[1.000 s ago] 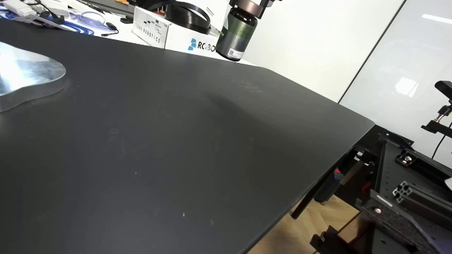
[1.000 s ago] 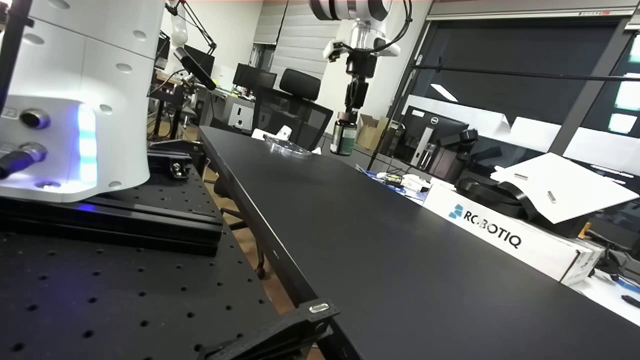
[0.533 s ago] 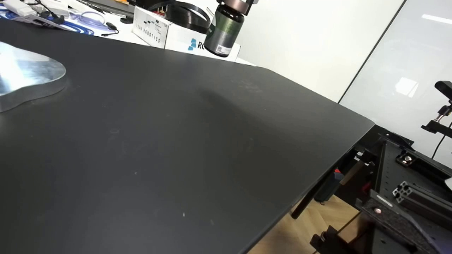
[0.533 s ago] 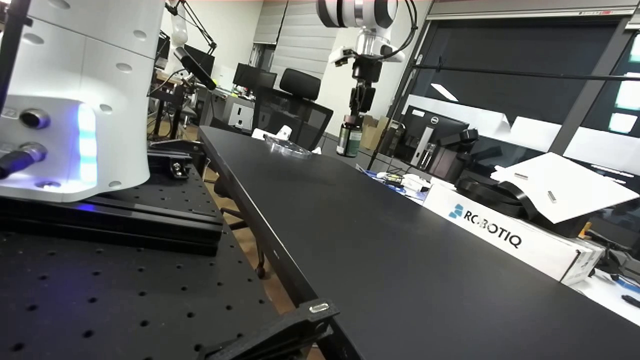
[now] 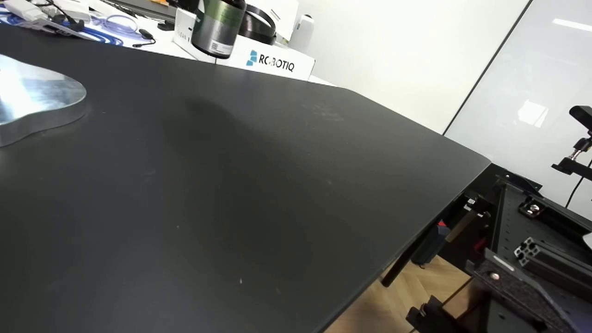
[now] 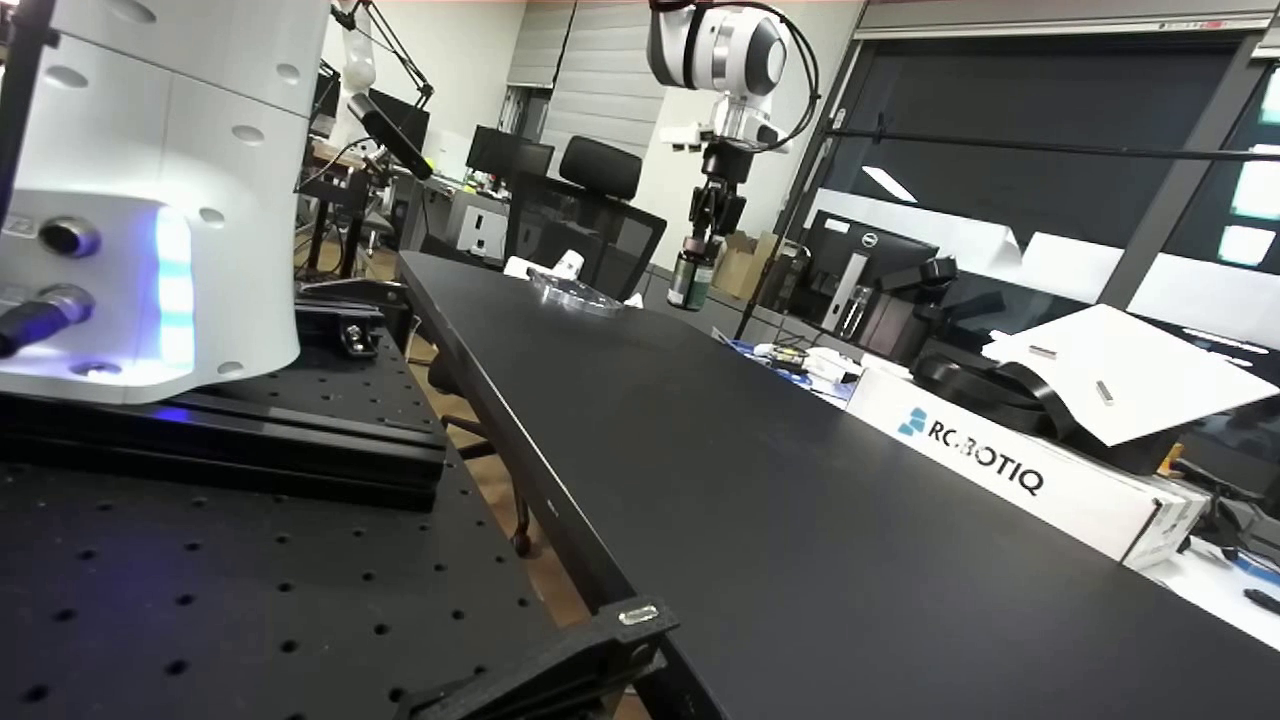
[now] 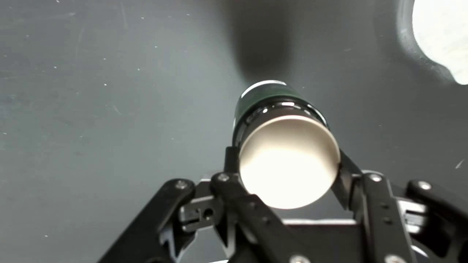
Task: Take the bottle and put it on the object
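Pinching the bottle (image 5: pixel 218 28) by its cap (image 7: pixel 289 157) with the gripper (image 7: pixel 287 164), up over the black tabletop (image 6: pixel 760 480). Leaves open room before the round-edged silver object (image 5: pixel 41 92). Capped, so can't see inside.

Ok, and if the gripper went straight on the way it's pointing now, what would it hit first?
Most likely the black tabletop, met by the bottle the gripper holds. The silver piece sits off to one side in the wrist view. How far down the tabletop lies is hard to judge.
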You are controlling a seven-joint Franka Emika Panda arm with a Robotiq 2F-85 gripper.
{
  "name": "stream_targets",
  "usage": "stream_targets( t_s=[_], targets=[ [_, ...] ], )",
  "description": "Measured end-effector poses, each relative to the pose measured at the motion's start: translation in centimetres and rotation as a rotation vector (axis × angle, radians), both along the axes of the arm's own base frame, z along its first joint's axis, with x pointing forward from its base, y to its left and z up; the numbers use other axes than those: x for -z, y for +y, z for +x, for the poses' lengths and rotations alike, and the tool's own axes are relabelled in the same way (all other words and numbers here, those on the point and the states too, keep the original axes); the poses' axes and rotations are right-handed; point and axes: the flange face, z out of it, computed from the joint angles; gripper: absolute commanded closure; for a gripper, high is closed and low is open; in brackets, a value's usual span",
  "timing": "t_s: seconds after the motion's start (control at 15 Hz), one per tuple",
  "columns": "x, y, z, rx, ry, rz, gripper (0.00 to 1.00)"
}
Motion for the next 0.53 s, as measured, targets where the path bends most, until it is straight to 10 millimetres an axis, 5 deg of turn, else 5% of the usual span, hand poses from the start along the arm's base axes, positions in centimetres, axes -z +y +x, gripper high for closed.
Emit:
stream_targets(
  t_s=[0.53],
  targets=[
    [0.1, 12.5, -0.9, -0.208, 0.01, 0.003, 0.64]
  ],
)
